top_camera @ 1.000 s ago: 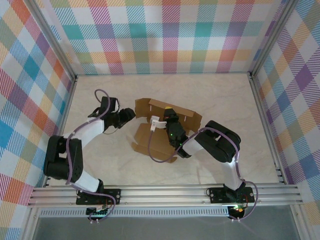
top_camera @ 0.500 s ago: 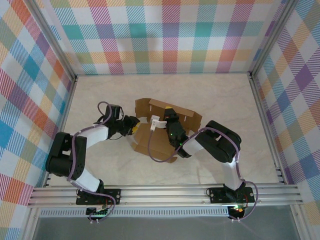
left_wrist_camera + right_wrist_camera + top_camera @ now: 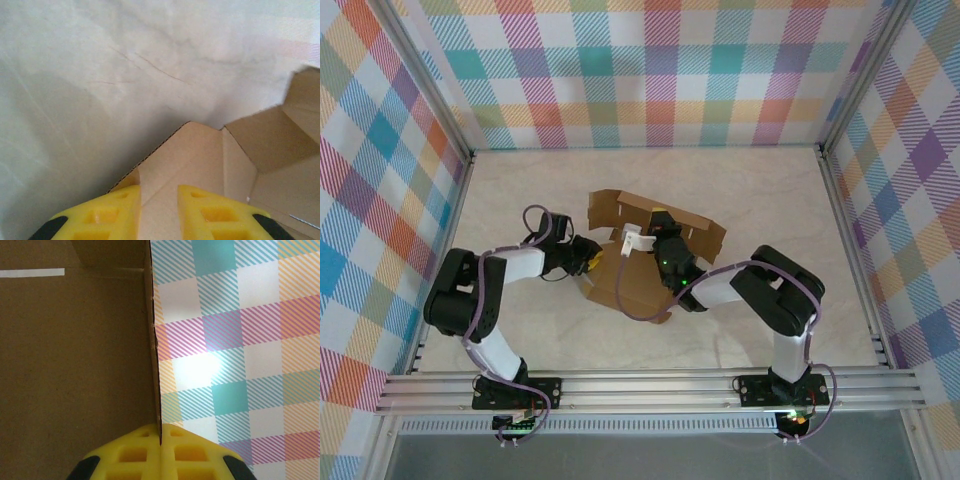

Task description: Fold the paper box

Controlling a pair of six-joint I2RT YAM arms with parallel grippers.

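Here, the half-formed paper box (image 3: pixel 638 275) sits at the middle of the bench (image 3: pixel 770 200). The right gripper (image 3: pixel 160 437) is pinched tight on a raised wall's edge. The left gripper (image 3: pixel 159 200), pads parted, straddles a left-hand flap and grips nothing. The next move is probably to close on that flap and fold it inward.

Table (image 3: pixel 520 330): pale cream top with faint marble veining, pretty matte. Left wrist view up close shows couple thin dark hairline marks on it. Paper box (image 3: pixel 623 288) lies on it around middle, well apart from side edges. Plain brown cardboard, lower panel lying on surface, far flaps tilted up. Soft shadow on tabletop just beside cardboard edge.
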